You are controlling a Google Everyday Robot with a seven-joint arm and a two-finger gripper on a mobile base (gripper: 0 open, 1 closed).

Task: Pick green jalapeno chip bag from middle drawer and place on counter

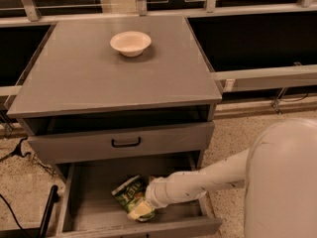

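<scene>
One bowl (130,42) sat on the table (99,78). One green chip bag (126,191) and one claw (142,210) were in the one open drawer (91,202).

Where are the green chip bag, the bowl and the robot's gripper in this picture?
green jalapeno chip bag (126,191): camera view, its green upper face.
bowl (130,40): camera view, its pale inside, on the counter (99,83).
gripper (140,211): camera view, its tip, down in the middle drawer (94,202) at the bag's lower end.

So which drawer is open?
The middle drawer, holding the green jalapeno chip bag and the gripper; the drawer above, with the black handle, is shut.
</scene>
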